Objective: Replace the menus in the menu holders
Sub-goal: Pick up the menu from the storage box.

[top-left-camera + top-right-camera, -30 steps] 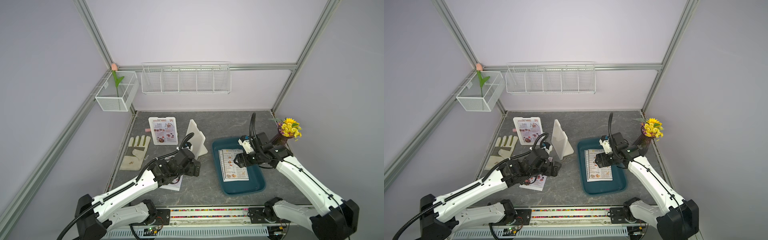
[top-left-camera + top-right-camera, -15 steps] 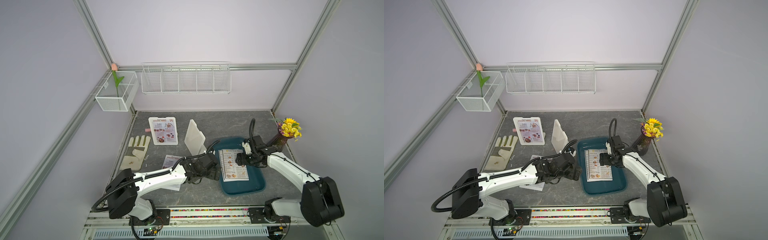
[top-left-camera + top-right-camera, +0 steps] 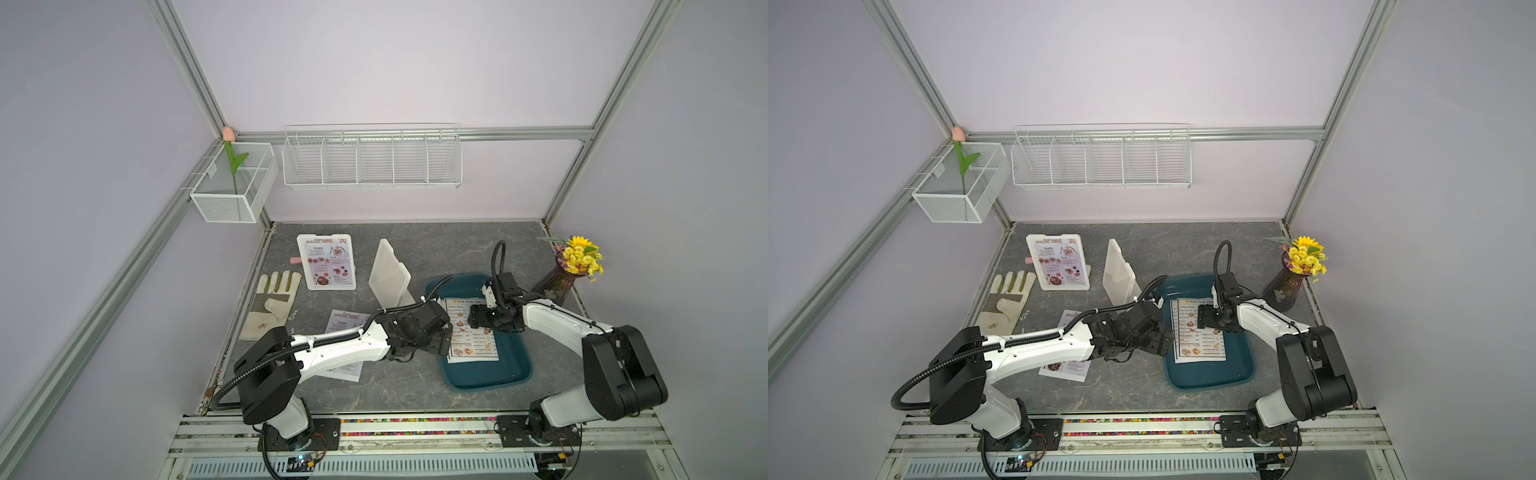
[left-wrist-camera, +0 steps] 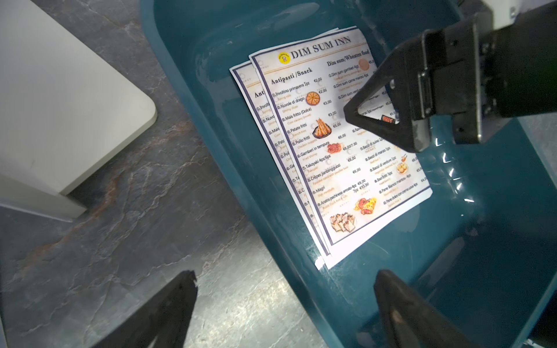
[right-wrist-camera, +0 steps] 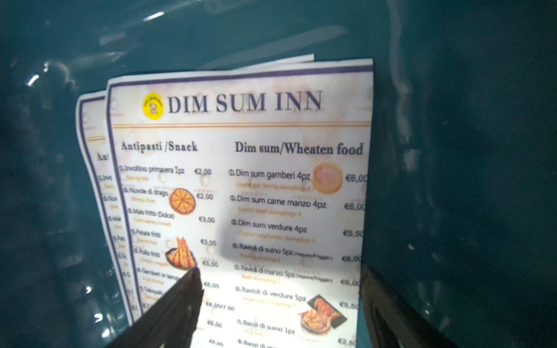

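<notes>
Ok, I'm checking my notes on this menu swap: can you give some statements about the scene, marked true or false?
Two DIM SUM INN menus lie stacked in the teal tray. True.
The right gripper is shut on the top menu. False: it is open over the sheet, gripping nothing.
A SPECIAL MENU sheet lies loose on the table, partly under the left arm. True.
The left gripper grips the glove. False: it is open at the tray's rim; the glove lies apart on the table.

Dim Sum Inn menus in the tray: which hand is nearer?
Right. The right hand is open directly over the top sheet; the left hand, open, straddles the tray rim beside it.
</notes>
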{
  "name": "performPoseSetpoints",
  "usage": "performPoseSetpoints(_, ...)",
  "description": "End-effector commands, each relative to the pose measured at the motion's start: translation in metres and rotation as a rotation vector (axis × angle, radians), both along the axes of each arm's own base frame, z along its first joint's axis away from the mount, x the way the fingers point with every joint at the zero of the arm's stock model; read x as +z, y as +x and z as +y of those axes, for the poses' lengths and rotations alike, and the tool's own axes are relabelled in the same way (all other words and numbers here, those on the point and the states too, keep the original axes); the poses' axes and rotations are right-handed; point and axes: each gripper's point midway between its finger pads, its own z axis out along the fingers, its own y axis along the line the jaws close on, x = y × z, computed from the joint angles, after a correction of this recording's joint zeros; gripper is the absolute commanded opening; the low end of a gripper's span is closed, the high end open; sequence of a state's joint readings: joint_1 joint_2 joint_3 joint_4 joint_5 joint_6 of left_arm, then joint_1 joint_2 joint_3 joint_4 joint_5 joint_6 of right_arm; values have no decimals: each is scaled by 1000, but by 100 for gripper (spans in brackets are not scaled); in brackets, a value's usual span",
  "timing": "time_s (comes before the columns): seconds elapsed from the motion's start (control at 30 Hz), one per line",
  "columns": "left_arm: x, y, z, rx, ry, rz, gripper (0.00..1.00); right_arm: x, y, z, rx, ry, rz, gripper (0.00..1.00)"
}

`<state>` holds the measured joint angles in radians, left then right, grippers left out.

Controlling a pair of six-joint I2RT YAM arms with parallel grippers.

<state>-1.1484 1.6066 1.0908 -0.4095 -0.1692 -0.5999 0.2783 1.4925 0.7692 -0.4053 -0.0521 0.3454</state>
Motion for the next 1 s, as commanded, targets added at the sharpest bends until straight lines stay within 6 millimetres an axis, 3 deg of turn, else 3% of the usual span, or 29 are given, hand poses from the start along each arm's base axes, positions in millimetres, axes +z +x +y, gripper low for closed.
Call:
performPoseSetpoints(0.0, 4, 3, -7, 3, -2, 1, 93, -11, -6, -1, -27, 22, 32, 84)
performPoseSetpoints(0.63, 2, 7, -11, 7, 28, 0, 90, -7, -19, 41, 71, 165, 59, 72)
performPoseSetpoints(0.97, -3, 8, -10, 13, 55, 11, 85, -4, -23, 55, 110, 163, 64, 59)
